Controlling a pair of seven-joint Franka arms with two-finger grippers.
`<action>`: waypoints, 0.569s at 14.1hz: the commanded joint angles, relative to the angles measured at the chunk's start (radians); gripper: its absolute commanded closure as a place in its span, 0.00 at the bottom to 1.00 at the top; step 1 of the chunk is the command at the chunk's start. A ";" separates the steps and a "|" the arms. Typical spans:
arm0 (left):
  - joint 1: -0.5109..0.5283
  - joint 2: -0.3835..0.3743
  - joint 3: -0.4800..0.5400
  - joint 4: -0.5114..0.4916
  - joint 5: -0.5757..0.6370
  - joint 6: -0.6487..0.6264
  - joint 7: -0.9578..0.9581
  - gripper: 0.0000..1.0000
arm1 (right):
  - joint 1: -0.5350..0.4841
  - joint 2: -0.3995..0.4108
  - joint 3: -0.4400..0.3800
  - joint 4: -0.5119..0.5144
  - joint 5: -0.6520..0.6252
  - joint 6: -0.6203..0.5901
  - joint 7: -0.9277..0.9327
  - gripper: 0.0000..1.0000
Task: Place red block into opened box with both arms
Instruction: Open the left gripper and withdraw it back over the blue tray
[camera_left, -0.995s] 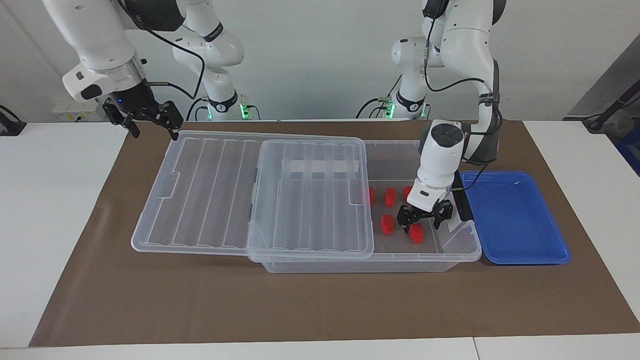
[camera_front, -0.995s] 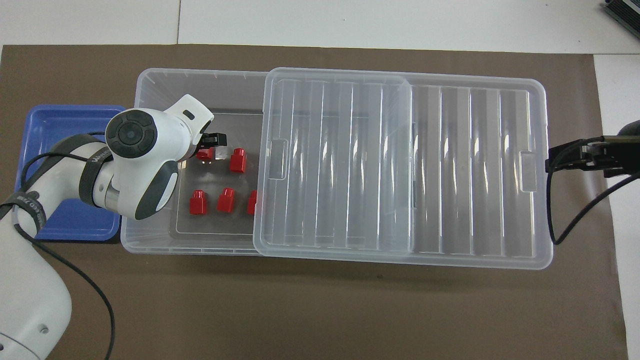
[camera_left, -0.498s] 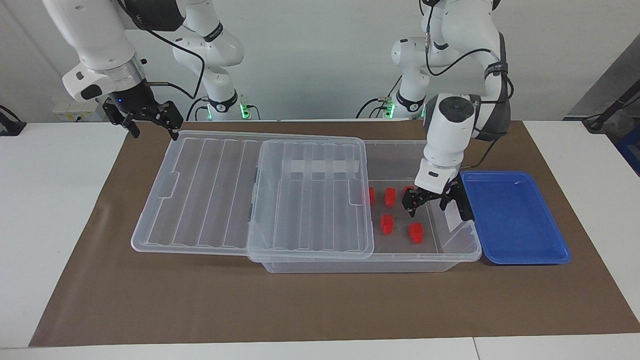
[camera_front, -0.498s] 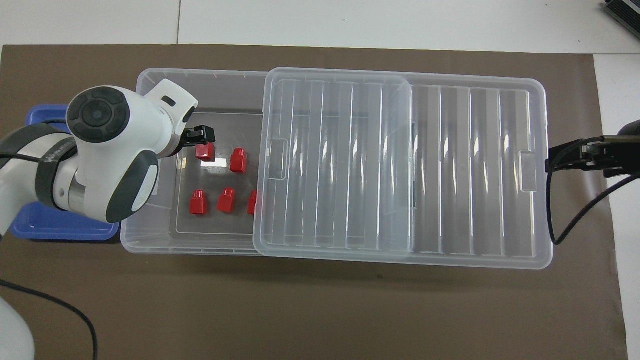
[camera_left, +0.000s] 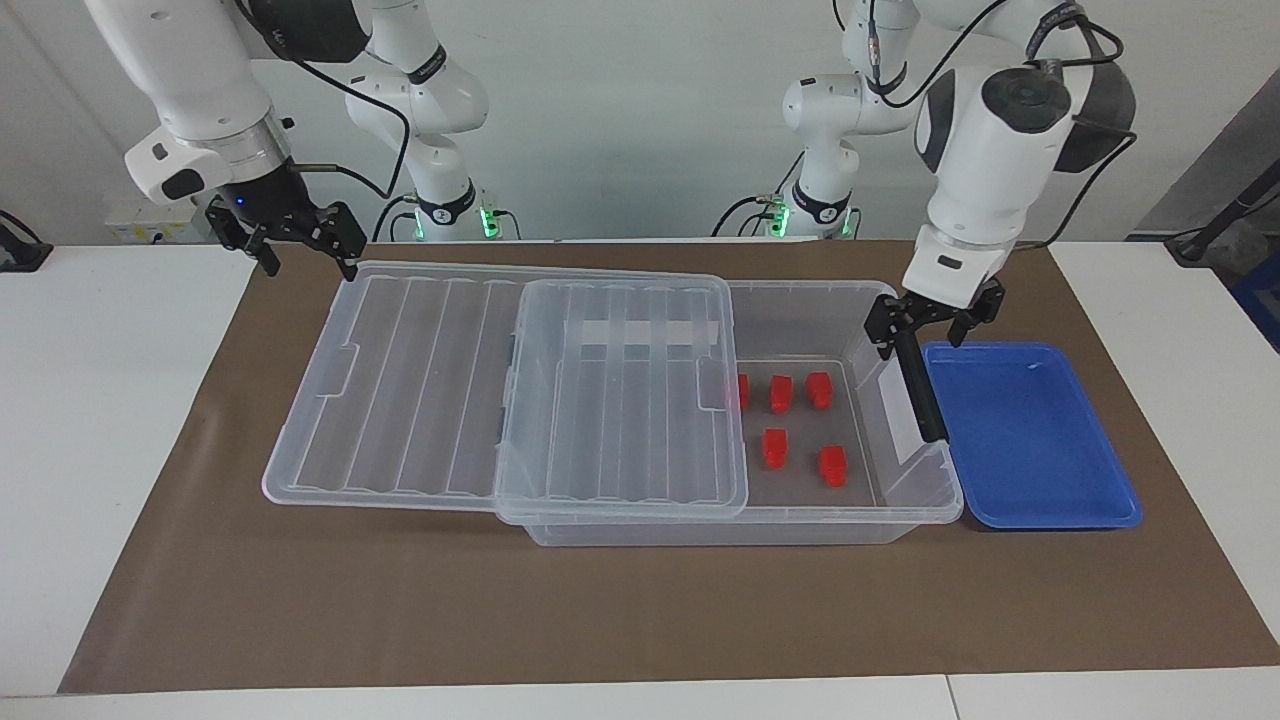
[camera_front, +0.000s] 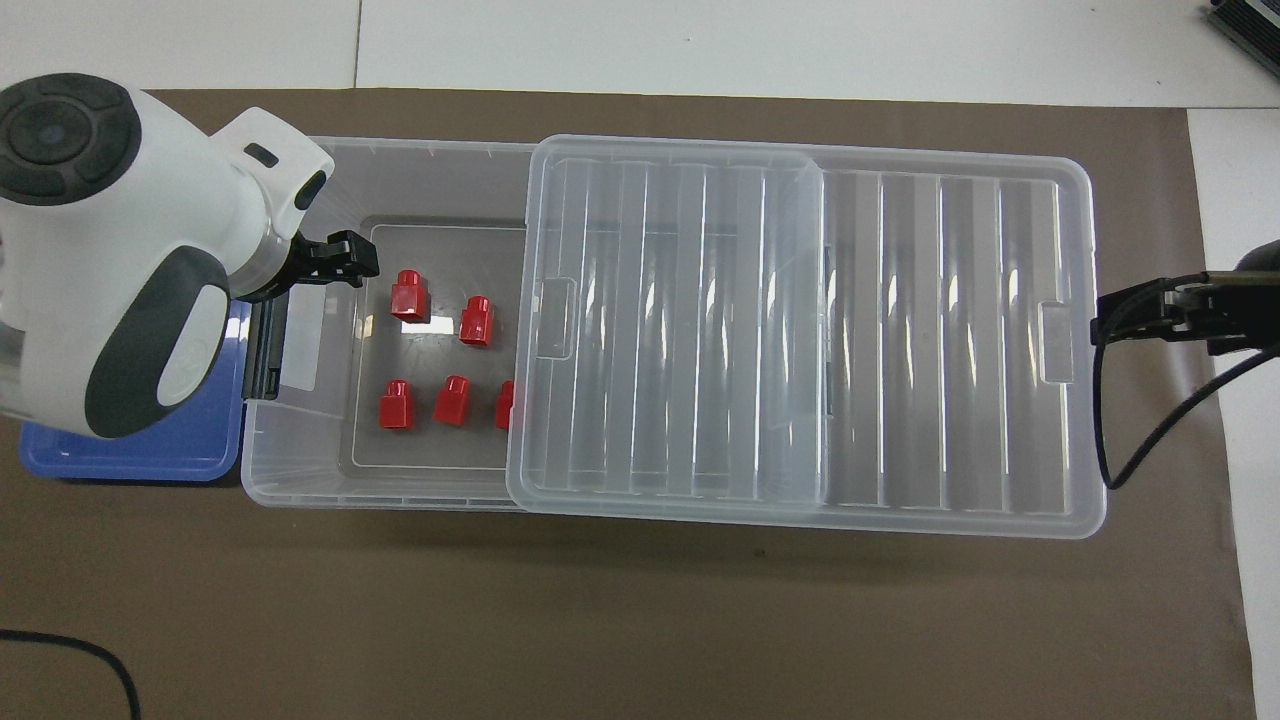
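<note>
- Facing view showed the box (camera_left: 800, 300), a large clear plastic storage bin, lying lengthwise on the brown mat (camera_left: 640, 620) that covered the white surface (camera_left: 110, 420).
- Its ribbed clear lid (camera_left: 620, 400) was slid toward the right arm's end, resting on the box and covering most of it; the end toward the left arm stood uncovered.
- Five red blocks sat on the floor of that uncovered part: three in a row nearer the robots, two farther from them.
- One red block (camera_left: 832, 466) of the farther pair lay closest to the dark grey end handle (camera_left: 920, 388).
- The left gripper (camera_left: 935, 322) hung over the handle end of the box, fingers spread apart and holding nothing.
- The right gripper (camera_left: 300, 240) waited above the mat just off the lid's corner at the right arm's end, fingers likewise parted and empty.
- A shallow blue tray (camera_left: 1030, 440) lay just beside the box at the left arm's end.
</note>
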 joint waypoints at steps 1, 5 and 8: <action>0.005 -0.046 0.091 -0.006 -0.046 -0.051 0.183 0.00 | -0.002 0.000 0.002 0.000 0.002 0.000 0.022 0.00; -0.007 -0.091 0.192 -0.008 -0.046 -0.092 0.361 0.00 | -0.002 0.000 0.002 -0.001 0.002 0.000 0.022 0.00; -0.013 -0.109 0.209 -0.031 -0.045 -0.075 0.408 0.00 | -0.004 0.000 0.002 -0.003 0.002 0.000 0.022 0.00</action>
